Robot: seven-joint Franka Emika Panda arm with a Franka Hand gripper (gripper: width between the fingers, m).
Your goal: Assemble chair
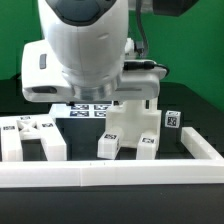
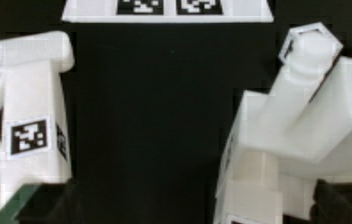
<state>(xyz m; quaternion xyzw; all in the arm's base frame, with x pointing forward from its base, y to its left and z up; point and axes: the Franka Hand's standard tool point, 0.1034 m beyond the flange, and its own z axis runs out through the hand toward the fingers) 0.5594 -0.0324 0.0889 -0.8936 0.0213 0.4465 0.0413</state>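
Observation:
The chair is in loose parts. A chunky white assembly (image 2: 297, 130) of slab and posts stands upright on the black table, also seen in the exterior view as the part-built chair (image 1: 135, 120). A cross-braced frame piece (image 2: 22, 110) with square tags lies to the other side. My gripper (image 2: 187, 205) is open above the table. One dark finger (image 2: 27, 203) is near the frame piece and the other (image 2: 343, 200) is by the assembly. The assembly's lower edge reaches in between them, close to one finger, and neither finger grips it. In the exterior view the arm's white housing (image 1: 85, 50) hides the fingers.
The marker board (image 1: 90, 110) lies behind the parts. Short tagged legs (image 1: 108, 146) (image 1: 148, 143) (image 1: 173, 120) stick out from the assembly. The cross-braced frame piece lies at the exterior view's left. A long white rail (image 1: 110, 176) borders the front and right.

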